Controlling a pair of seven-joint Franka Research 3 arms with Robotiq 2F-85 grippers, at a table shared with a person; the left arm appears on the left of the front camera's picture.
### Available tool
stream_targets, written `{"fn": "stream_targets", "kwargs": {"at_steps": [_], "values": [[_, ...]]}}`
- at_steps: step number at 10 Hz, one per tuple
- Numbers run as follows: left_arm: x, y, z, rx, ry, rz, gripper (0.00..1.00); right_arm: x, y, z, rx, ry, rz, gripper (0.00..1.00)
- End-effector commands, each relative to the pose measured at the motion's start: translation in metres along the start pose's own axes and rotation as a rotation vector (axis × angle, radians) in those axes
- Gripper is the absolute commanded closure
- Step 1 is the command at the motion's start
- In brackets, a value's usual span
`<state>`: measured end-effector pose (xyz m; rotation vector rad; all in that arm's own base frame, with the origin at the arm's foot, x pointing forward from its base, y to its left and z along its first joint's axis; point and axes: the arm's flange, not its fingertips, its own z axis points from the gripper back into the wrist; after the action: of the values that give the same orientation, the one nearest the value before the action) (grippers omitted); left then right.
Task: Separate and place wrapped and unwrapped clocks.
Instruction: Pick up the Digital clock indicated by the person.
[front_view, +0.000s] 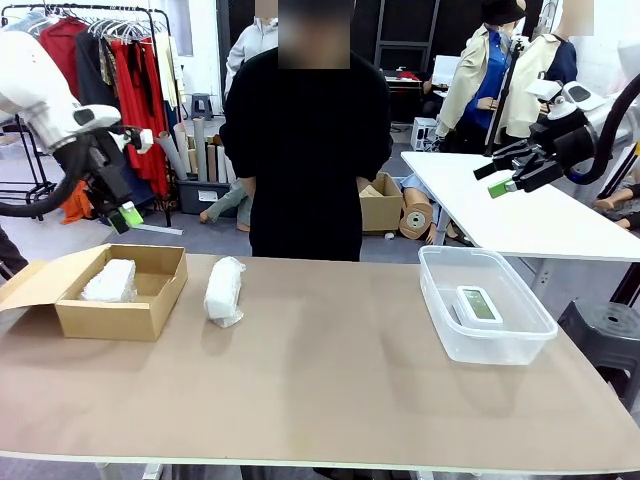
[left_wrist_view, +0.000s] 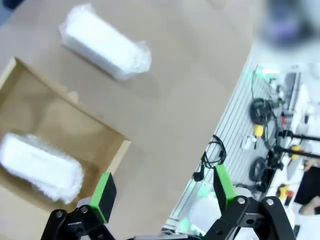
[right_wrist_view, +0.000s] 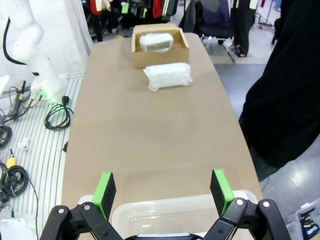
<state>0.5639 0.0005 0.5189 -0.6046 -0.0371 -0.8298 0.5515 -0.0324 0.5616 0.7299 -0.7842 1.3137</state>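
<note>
One wrapped clock (front_view: 109, 281) (left_wrist_view: 40, 167) (right_wrist_view: 156, 41) lies inside the brown cardboard box (front_view: 150, 310) at the table's left. A second wrapped clock (front_view: 224, 290) (left_wrist_view: 105, 42) (right_wrist_view: 168, 76) lies on the bare tabletop just right of the box. The unwrapped white clock (front_view: 479, 305) with a grey screen rests in the clear plastic tub (front_view: 436, 297) (right_wrist_view: 150, 212) at the right. My left gripper (front_view: 128, 216) (left_wrist_view: 165, 192) hangs open high above the box, holding nothing. My right gripper (front_view: 500, 180) (right_wrist_view: 163, 189) is open, raised above the tub.
A person in black stands at the far side of the table (front_view: 330, 380), hands behind the back. The box's flap (front_view: 40, 280) folds out to the left. A second white table (front_view: 510, 210) stands behind at right. Cables lie on the ribbed metal platform beside the table (right_wrist_view: 57, 116).
</note>
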Motion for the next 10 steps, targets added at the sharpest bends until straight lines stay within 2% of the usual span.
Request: {"fn": "stream_targets", "kwargs": {"at_steps": [1,2,3,4,6,8,9,10], "values": [[-0.002,0.012,0.025,-0.011,-0.077,-0.207,0.0,0.002,0.0,0.001,-0.002,-0.003,0.003,0.0],[-0.004,0.007,0.037,0.056,-0.143,-0.333,0.0,0.002,0.0,0.001,-0.002,-0.003,0.003,0.0],[-0.002,0.002,0.047,0.115,-0.256,-0.438,0.0,0.002,0.0,0.001,-0.002,-0.003,0.003,0.0],[-0.002,-0.003,0.057,0.101,-0.341,-0.502,0.0,0.002,0.0,0.001,-0.002,-0.003,0.003,0.0],[-0.014,-0.007,0.071,0.015,-0.418,-0.593,0.0,0.002,0.0,0.001,-0.002,-0.003,0.003,0.0],[-0.018,-0.005,0.08,0.034,-0.435,-0.746,0.0,0.002,0.0,0.001,-0.002,-0.003,0.003,0.0],[-0.014,-0.001,0.087,0.037,-0.467,-0.758,0.0,0.002,0.0,0.001,-0.002,-0.003,0.003,0.0],[-0.01,0.0,0.089,0.036,-0.497,-0.708,0.0,0.002,0.0,0.001,-0.002,-0.003,0.003,0.0]]}}
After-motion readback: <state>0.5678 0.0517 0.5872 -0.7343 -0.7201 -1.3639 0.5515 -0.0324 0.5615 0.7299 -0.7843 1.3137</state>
